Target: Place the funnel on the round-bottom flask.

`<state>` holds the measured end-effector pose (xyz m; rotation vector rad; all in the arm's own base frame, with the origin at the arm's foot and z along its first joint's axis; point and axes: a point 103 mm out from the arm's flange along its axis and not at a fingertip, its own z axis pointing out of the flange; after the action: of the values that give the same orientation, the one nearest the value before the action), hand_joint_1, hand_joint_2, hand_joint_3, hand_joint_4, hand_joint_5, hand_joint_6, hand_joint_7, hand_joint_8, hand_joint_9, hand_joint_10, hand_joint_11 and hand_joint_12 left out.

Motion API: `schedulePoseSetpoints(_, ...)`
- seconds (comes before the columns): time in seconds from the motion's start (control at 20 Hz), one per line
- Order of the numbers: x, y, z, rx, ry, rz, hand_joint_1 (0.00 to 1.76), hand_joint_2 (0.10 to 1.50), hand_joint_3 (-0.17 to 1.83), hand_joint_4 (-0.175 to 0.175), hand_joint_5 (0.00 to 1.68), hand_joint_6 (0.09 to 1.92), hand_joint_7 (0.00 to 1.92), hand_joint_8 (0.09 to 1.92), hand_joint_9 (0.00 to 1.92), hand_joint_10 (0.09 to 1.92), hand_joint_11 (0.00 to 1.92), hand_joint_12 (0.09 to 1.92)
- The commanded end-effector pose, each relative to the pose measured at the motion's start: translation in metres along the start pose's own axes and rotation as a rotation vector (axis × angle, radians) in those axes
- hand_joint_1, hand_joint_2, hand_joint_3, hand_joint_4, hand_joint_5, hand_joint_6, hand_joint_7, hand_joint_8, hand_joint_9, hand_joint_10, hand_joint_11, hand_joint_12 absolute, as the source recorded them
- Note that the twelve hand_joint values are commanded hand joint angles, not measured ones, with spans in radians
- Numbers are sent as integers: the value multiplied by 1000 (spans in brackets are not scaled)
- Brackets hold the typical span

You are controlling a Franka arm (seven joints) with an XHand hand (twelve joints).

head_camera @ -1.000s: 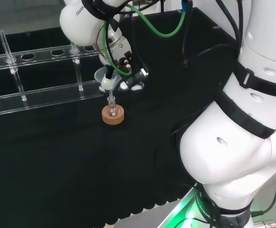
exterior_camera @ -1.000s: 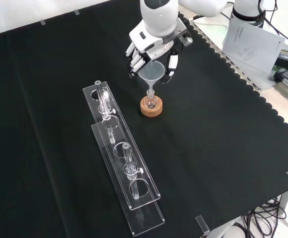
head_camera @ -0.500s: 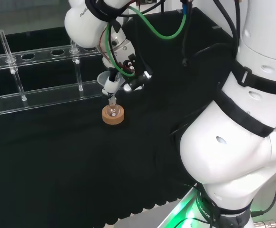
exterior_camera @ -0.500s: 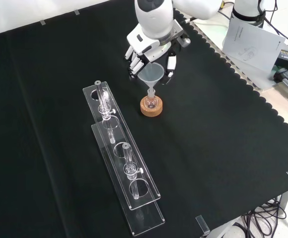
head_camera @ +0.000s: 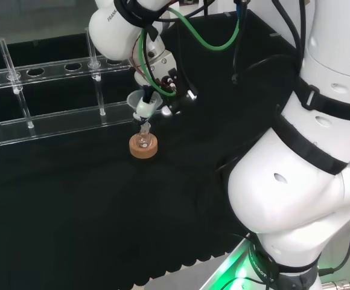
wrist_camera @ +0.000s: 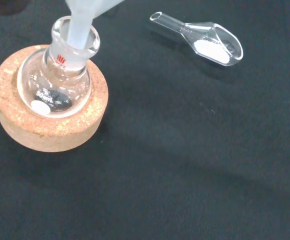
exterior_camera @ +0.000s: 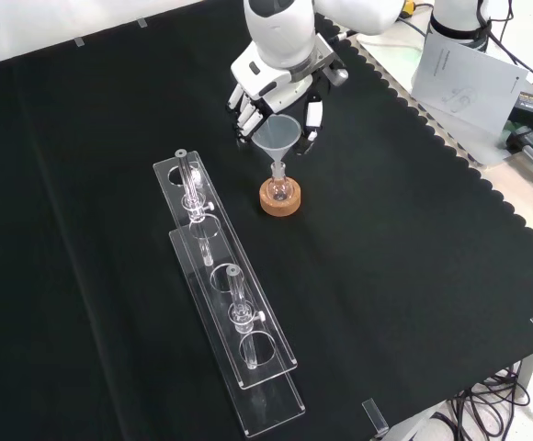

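White-and-black hand (exterior_camera: pixel 280 87) above the funnel (exterior_camera: pixel 278 136), fingers spread either side of its rim, holding it. Funnel stem seated in the neck of the round-bottom flask (wrist_camera: pixel 55 85) on its cork ring (exterior_camera: pixel 280 197). Glass scoop (wrist_camera: pixel 205 41) at 2 o'clock from flask, wrist view.

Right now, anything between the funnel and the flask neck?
Nothing visible. In the wrist view the funnel stem already sits inside the flask neck, the flask resting on its cork ring. The hand is spread around the funnel.
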<state>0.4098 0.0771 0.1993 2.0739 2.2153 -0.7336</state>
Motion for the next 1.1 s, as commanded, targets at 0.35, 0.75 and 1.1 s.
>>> schedulePoseSetpoints(0.35, 6, 2, 3, 15, -14, -9, 730, 756, 562, -54, 703, 766, 751, 794, 1012, 548, 708, 1214)
schedulePoseSetpoints(0.75, 8, 2, 4, 14, -22, -12, 729, 756, 561, -54, 693, 769, 731, 799, 999, 552, 704, 1217)
schedulePoseSetpoints(1.1, 14, 2, 2, 13, -28, -14, 727, 755, 559, -56, 668, 764, 690, 795, 967, 549, 688, 1217)
